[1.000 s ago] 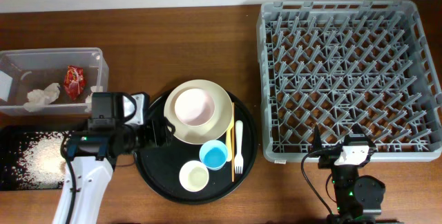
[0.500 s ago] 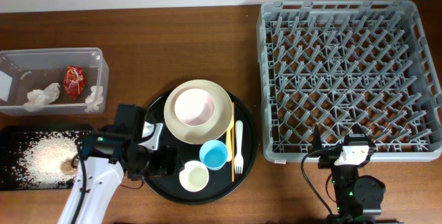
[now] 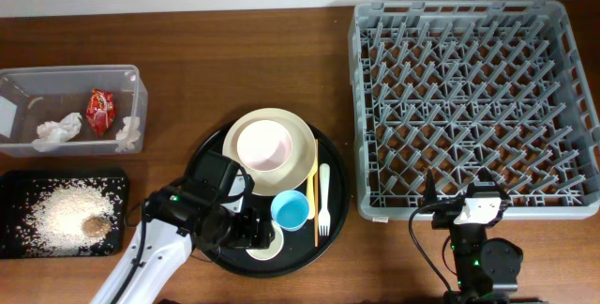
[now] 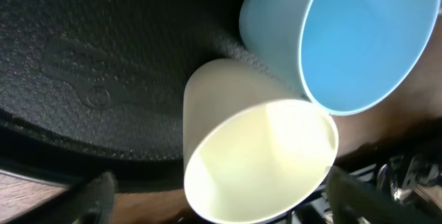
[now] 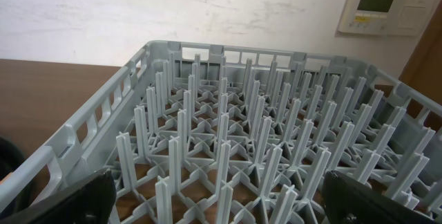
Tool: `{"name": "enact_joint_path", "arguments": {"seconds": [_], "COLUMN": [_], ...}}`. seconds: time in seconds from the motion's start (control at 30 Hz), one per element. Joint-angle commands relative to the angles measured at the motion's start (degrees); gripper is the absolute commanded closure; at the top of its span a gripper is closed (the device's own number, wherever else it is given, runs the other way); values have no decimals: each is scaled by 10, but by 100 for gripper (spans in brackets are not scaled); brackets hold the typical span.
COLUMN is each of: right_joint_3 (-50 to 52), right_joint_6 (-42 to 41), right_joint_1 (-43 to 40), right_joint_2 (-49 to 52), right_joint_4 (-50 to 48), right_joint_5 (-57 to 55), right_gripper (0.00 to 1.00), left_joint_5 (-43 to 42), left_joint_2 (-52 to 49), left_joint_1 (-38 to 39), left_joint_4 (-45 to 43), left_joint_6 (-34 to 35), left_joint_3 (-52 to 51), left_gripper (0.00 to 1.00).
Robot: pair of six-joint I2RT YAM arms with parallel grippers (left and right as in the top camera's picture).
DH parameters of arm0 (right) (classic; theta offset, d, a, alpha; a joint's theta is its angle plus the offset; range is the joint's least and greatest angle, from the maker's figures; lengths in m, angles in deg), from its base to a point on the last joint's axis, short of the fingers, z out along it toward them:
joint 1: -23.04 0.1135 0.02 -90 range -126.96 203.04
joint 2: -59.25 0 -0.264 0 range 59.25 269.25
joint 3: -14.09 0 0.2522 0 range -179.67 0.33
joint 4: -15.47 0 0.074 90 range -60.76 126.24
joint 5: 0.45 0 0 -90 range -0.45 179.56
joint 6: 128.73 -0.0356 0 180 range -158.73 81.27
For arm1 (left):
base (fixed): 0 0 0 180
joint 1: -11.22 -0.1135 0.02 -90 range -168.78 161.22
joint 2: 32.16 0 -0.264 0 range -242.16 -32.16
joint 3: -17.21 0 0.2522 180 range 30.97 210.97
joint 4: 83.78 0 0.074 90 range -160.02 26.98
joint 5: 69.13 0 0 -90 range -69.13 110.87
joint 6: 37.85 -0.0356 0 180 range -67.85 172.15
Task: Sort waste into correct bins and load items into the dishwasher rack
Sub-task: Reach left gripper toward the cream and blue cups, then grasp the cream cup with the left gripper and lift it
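Bowl (image 3: 262,144) on plate (image 3: 302,150) on round tray (image 3: 336,177); rack (image 3: 473,107) right; tub (image 3: 70,69) far left, shallow tray (image 3: 17,184) before it.

Two cups (image 3: 290,210) (image 3: 272,244), three utensils (image 3: 323,201) (image 3: 314,182), two bins (image 3: 70,69) (image 3: 17,184), one bowl (image 3: 262,144), one plate (image 3: 302,165), one rack (image 3: 469,107).

**Materials and surface finish**
The surface (image 3: 234,51) is brown wood with visible grain and a low sheen. The dishwasher rack (image 3: 469,7) is grey moulded plastic, matt. The round black tray (image 4: 90,65) is plastic with a fine pebbled texture. The small cream cup (image 4: 228,106) and the light blue cup (image 4: 359,44) are smooth, satin plastic. The clear tub (image 3: 70,70) is translucent plastic. It holds a crinkled, glossy red wrapper (image 3: 98,112) and soft crumpled white tissue (image 3: 56,130). The shallow black tray (image 3: 19,187) is matt under granular white rice (image 3: 61,212).
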Motion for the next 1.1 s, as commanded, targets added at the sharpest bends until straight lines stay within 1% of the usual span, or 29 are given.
{"name": "enact_joint_path", "arguments": {"seconds": [0.0, 0.03, 0.07, 0.1, 0.13, 0.23, 0.37, 0.53, 0.57, 0.63, 0.7, 0.73, 0.87, 0.97, 1.07], "right_joint_3": [3, 3, 3, 3, 3, 3, 3, 3, 3, 3, 3, 3, 3, 3, 3], "right_joint_6": [-2, -2, -2, -2, -2, -2, -2, -2, -2, -2, -2, -2, -2, -2, -2], "right_joint_1": [3, 3, 3, 3, 3, 3, 3, 3, 3, 3, 3, 3, 3, 3, 3], "right_joint_2": [-3, -3, -3, -3, -3, -3, -3, -3, -3, -3, -3, -3, -3, -3, -3], "right_joint_4": [3, 3, 3, 3, 3, 3, 3, 3, 3, 3, 3, 3, 3, 3, 3], "right_joint_5": [-3, -3, -3, -3, -3, -3, -3, -3, -3, -3, -3, -3, -3, -3, -3], "right_gripper": [2, 2, 2, 2, 2, 2, 2, 2, 2, 2, 2, 2, 2, 2, 2], "left_joint_5": [8, 7, 7, 6, 7, 7, 7, 7, 6, 6, 6, 6, 7, 47, 64], "left_joint_2": [2, 2, 2, 2, 2, 2, 2, 2, 2, 2, 2, 2, 7, 53, 102], "left_joint_1": [2, 2, 2, 2, 3, 3, 3, 3, 3, 3, 3, 3, 3, 2, 2], "left_joint_4": [-14, -15, -13, -11, -10, -1, -2, -28, -31, -39, -41, -40, -26, 30, 84], "left_joint_6": [7, 7, 7, 7, 7, 7, 8, 20, 20, 20, 20, 20, 20, 16, 16], "left_joint_3": [-4, -4, -4, -4, -4, -5, -25, -57, -57, -57, -57, -57, -52, 5, 116], "left_gripper": [1, 1, 33, 44, 62, 67, 68, 69, 77, 85, 96, 99, 99, 99, 99]}}
